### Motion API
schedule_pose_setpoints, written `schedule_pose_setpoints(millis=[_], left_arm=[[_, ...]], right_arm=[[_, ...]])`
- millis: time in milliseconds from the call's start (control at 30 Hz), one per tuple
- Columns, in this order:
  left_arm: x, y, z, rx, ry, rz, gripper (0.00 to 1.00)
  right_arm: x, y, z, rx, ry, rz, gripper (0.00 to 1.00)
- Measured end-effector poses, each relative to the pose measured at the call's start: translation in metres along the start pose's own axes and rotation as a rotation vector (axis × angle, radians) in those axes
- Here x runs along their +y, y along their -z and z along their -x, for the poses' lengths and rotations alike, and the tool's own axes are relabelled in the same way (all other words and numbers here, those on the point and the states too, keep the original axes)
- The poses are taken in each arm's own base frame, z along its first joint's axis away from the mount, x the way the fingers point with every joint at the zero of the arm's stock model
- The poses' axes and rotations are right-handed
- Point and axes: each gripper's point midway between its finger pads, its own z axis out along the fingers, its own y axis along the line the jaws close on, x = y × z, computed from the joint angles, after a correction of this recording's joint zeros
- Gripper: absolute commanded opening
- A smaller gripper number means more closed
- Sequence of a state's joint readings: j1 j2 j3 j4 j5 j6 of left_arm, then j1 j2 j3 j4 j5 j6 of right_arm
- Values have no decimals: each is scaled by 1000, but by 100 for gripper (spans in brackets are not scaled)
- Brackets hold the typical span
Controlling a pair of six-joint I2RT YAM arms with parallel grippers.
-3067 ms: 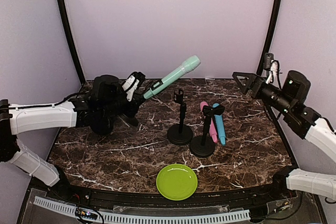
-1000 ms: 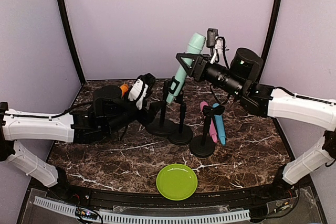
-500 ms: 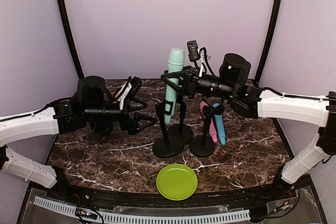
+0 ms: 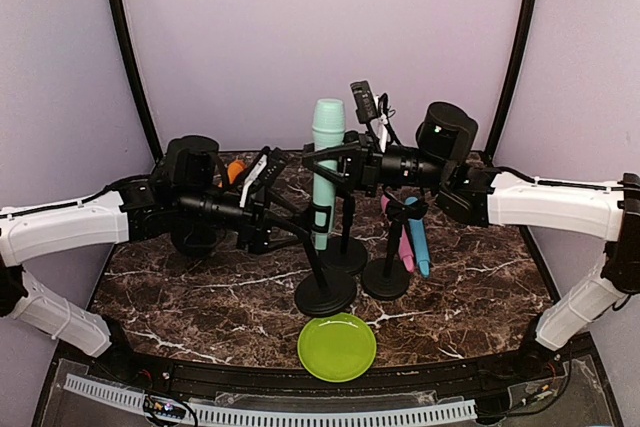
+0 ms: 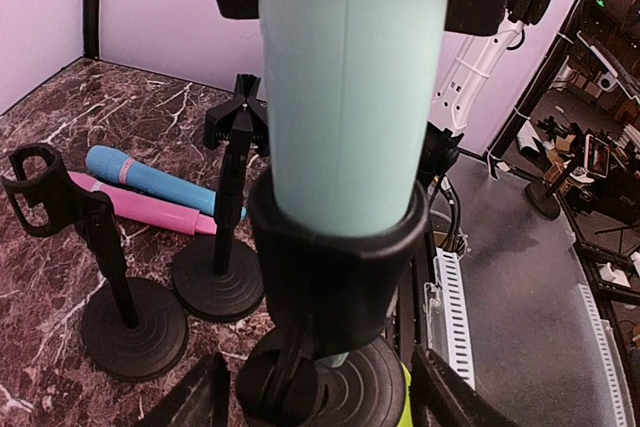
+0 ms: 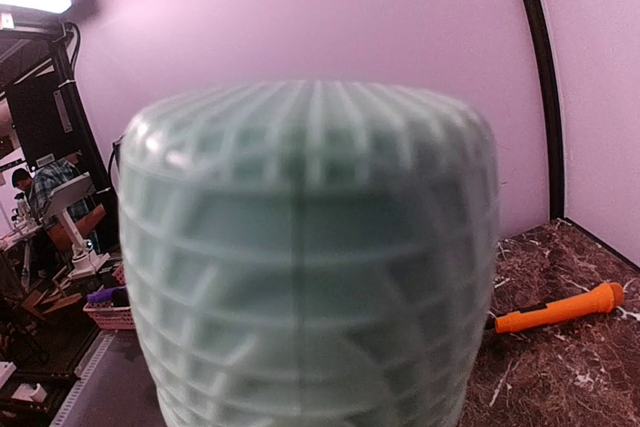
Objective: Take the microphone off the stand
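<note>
**Mic gripped while seated in its clip**

The right jaws (image 4: 325,160) clench the mint mic (image 4: 327,132) around its body. The left jaws (image 4: 278,230) are released, spread either side of the stand's (image 4: 323,293) stem without touching it. The mic stands upright, its tail in the clip (image 5: 335,267). The plate (image 4: 337,347) lies at 6 o'clock of the stand's base, and 2 bare stands (image 4: 386,277) are at 2 o'clock.

1. The mint-green plastic microphone (image 4: 326,172) stands upright in the clip of a black round-based stand (image 4: 325,295), mid-table.
2. A lime-green round plate (image 4: 337,346) lies just in front of that stand's base.
3. A second black stand (image 4: 350,257) is just behind it, and a third black stand (image 4: 385,282) is to its right.
4. A pink microphone (image 4: 404,244) and a blue microphone (image 4: 419,247) lie side by side behind the third stand, pink on the left.
5. An orange stick-shaped item (image 4: 233,169) lies at the back left of the dark marble table (image 4: 480,287).
</note>
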State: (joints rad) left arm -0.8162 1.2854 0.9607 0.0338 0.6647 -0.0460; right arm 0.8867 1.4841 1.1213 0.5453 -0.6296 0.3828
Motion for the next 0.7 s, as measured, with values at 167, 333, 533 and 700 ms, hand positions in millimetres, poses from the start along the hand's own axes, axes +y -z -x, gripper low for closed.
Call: schedule_pose_setpoints(millis=[167, 333, 533, 700], left_arm=[[-2, -3, -4, 15, 14, -24, 36], [0, -5, -2, 16, 11, -28, 34], [1, -8, -3, 22, 16, -36, 35], [2, -13, -8, 37, 29, -51, 37]], right_arm=[[2, 1, -1, 5, 0, 15, 0], [3, 1, -1, 9, -4, 23, 0], [3, 1, -1, 10, -4, 23, 0], [3, 1, -1, 10, -4, 22, 0]])
